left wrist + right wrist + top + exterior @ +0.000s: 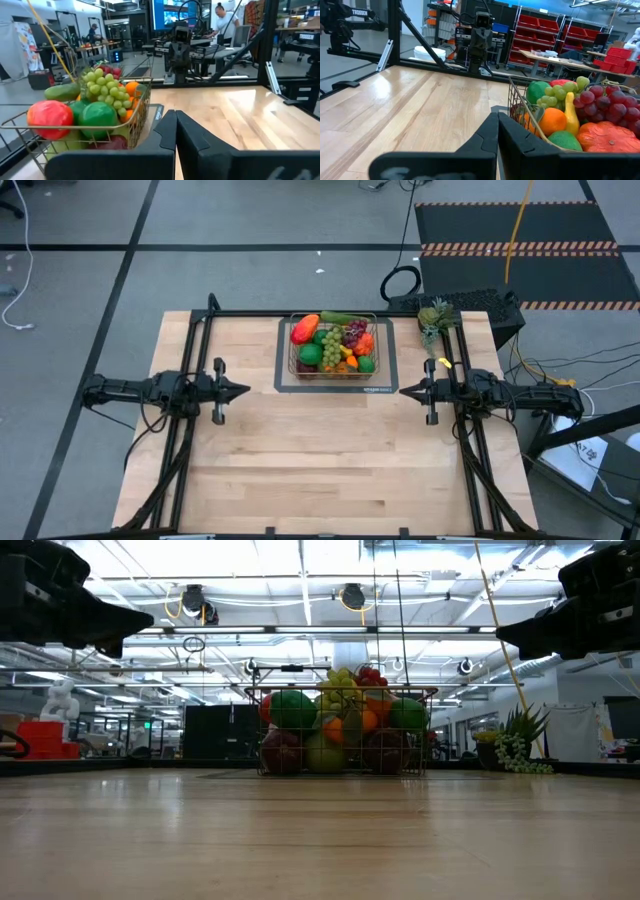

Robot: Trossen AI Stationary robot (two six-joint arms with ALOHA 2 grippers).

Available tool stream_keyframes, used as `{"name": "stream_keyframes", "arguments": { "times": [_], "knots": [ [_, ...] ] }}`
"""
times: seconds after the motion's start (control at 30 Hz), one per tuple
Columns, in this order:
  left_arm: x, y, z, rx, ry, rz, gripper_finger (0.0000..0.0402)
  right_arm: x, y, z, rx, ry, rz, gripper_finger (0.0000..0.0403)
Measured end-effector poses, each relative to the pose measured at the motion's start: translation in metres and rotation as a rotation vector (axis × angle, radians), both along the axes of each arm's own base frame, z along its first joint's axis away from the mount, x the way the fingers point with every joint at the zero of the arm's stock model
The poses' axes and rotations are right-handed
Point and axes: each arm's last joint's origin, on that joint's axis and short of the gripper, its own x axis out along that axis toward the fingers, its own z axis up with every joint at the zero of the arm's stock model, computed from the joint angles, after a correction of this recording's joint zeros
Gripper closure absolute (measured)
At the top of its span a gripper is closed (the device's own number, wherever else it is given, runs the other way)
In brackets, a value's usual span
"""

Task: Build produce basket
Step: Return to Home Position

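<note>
Wood table (330,470) first: both arms sit low at opposite sides, tips aimed at each other. That reads to me as the parked pose, clear of the load. The basket (345,762) stands between the two grippers, off their line and touching neither, with produce (335,342) heaped over its rim. Left gripper (243,391) and right gripper (404,391) have their fingers pressed together, holding nothing. The overhead view gives the layout, and every view shows the green grapes (107,86) on top.
</note>
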Motion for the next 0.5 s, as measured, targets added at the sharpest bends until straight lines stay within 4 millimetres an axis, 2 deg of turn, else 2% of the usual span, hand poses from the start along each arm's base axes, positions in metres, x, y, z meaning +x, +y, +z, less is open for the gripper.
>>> {"name": "stream_keyframes", "arguments": {
  "times": [0.27,0.5],
  "knots": [
    [-0.0002,-0.0001,0.0002,-0.003,-0.002,-0.003,0.0401,0.0000,0.0000,0.0000,0.000,0.000,0.000,0.0403],
    [-0.0002,-0.0041,-0.0018,0.073,0.017,-0.139,0.0400,0.0000,0.0000,0.0000,0.000,0.000,0.000,0.0403]
  ]
}}
